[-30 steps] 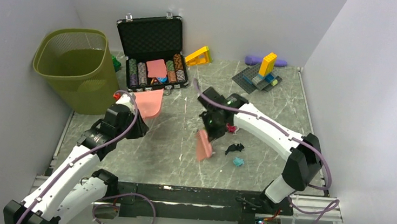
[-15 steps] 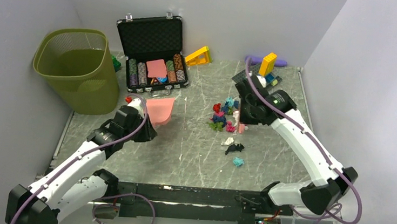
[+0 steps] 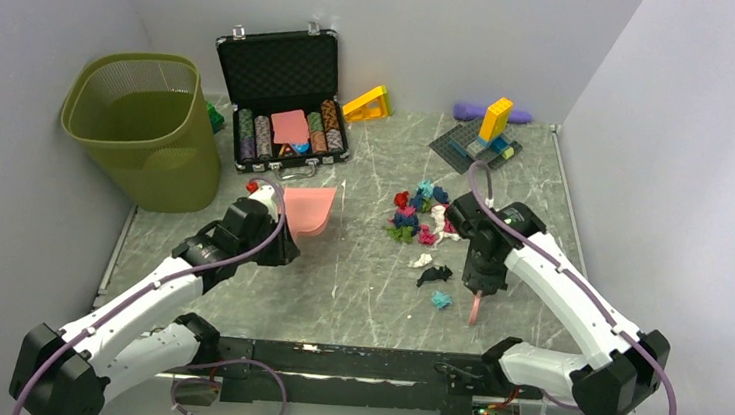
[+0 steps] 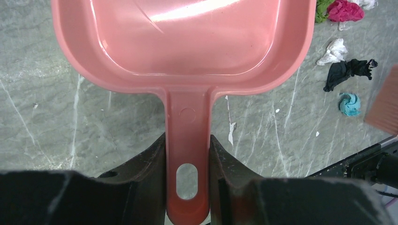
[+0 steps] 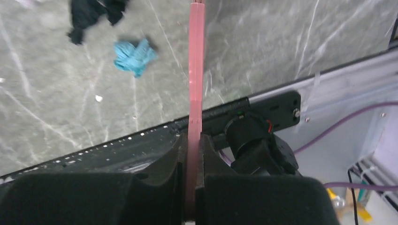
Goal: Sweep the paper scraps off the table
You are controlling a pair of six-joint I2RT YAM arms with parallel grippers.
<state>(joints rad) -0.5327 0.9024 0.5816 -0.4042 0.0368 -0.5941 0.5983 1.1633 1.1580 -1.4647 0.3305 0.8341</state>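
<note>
Mostly, the paper scraps (image 3: pixel 417 212) are sitting in a mixed-colour heap on the table (image 3: pixel 357 277), right of its centre. Three strays are lying apart on the heap's near side: a white wad (image 3: pixel 422 261), a black wad (image 3: pixel 435 274) and, nearest the arms' bases, a teal wad (image 3: pixel 442 299).

Just right of the teal wad, a pink brush (image 3: pixel 475 307) is hanging down from the right gripper (image 5: pixel 193 140), whose fingers are clenching tightly on its thin handle. Whether the brush tip is touching the table cannot be told.

Left of the heap, and apart from it, the left gripper (image 4: pixel 187 154) is grasping a pink dustpan (image 4: pixel 183 37) by its handle, one finger pressing on each side. No scraps are showing in the pan.

Further out, a green mesh wastebasket (image 3: pixel 140 127) is standing at the far left, beside an open poker-chip case (image 3: pixel 288 100).
</note>
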